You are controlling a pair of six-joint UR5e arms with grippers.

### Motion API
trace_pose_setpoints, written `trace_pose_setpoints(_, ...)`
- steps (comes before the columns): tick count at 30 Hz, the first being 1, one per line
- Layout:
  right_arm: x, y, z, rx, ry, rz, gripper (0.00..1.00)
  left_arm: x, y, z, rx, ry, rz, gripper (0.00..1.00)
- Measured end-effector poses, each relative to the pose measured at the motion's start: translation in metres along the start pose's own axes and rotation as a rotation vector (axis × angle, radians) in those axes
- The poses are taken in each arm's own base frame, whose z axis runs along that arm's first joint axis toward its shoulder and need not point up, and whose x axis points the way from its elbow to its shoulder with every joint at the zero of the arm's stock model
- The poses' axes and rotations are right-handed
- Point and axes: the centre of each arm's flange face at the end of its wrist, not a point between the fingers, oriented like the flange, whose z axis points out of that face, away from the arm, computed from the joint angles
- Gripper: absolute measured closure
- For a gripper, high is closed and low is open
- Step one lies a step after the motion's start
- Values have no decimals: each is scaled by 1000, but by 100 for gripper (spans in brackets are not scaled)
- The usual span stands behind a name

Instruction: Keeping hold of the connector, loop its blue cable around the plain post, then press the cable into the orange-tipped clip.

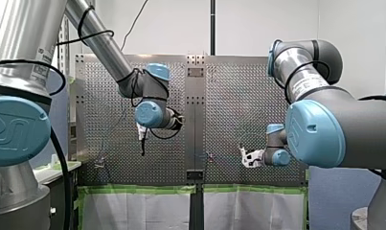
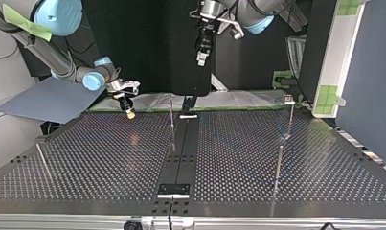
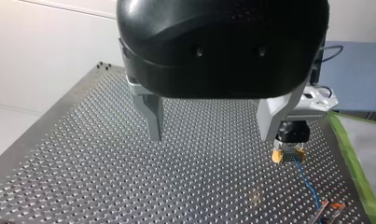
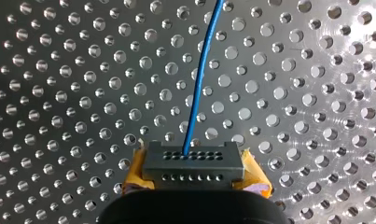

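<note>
The perforated tabletop (image 2: 109, 158) fills most of what I see. My left arm (image 1: 99, 43) comes in high, and my right arm (image 1: 324, 124) reaches in low from the other side.

My left gripper (image 3: 212, 137) hangs well above the plate. Its two metal fingers (image 3: 154, 121) are spread wide, with nothing between them.

My right gripper (image 4: 194, 179) sits close to the tabletop, near the taped edge at the top view's left. Its yellow-padded fingers (image 4: 258, 179) are clamped on the connector (image 4: 192, 158), one pad on each side of the grey block.

In the top view a thin post (image 2: 171, 117) stands upright near the dark middle strip. A second post (image 2: 278, 165) stands toward that view's right, well apart from both grippers.

The blue cable (image 4: 199, 79) leaves the connector's face and runs over the holes ahead of my right gripper. In the left wrist view it trails to a small orange-tipped clip (image 3: 334, 206) near the green-taped edge. I cannot tell whether it is seated in the clip there.
</note>
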Motion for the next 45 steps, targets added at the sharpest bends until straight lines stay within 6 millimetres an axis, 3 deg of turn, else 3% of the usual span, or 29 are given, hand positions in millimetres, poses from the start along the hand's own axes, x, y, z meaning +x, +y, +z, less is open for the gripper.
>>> trace_pose_setpoints(17, 15, 5, -1, -3, -17, -2, 100, -8, 26, -60, 24, -28, -36, 0)
trace_pose_setpoints(29, 19, 6, -1, -5, -21, -2, 100, 17, 48, -88, 35, -36, -81, 0)
trace_pose_setpoints(38, 29, 12, 0, -29, -29, -7, 100, 17, 49, -89, 45, -96, -101, 0)
trace_pose_setpoints(45, 68, 23, -3, -52, -18, -12, 100, 13, 45, -85, 64, -140, -106, 0)
